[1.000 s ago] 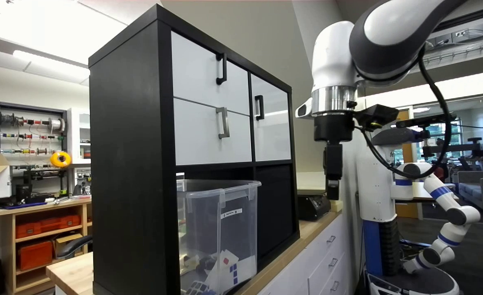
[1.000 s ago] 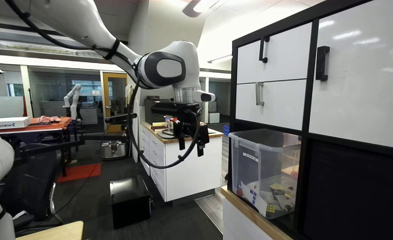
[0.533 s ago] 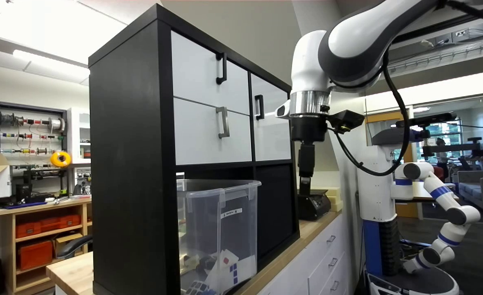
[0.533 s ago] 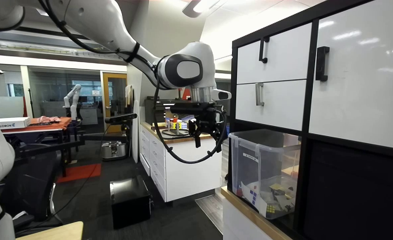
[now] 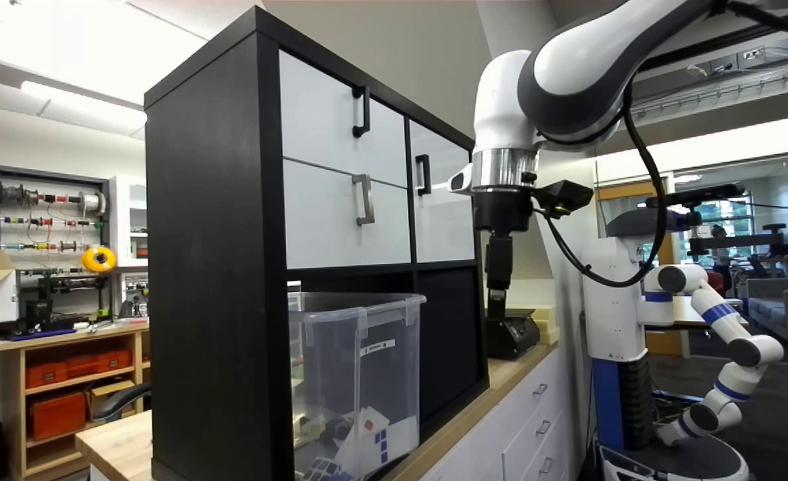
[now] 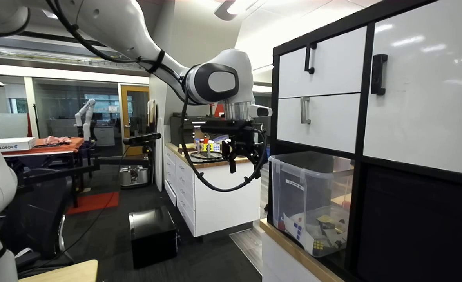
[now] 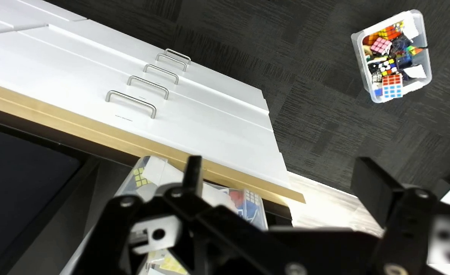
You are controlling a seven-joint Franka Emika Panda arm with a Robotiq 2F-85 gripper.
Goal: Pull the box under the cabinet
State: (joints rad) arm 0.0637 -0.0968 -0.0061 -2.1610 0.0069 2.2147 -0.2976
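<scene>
Jaws wide apart, empty, on black gripper [image 7: 280,168]; translucent plastic bin [image 5: 387,374] in black-and-white cabinet [image 5: 206,254]. Wrist view only: clear tub [image 7: 421,34] on dark carpet [image 7: 316,95].

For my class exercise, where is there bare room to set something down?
Bare: dark grey carpet between the white drawer fronts and the toy-filled clear plastic tub; a narrow wooden countertop strip before the black cube cabinet, beside the large translucent plastic bin. Crowded: the tub, and the bin's cabinet compartment.
</scene>
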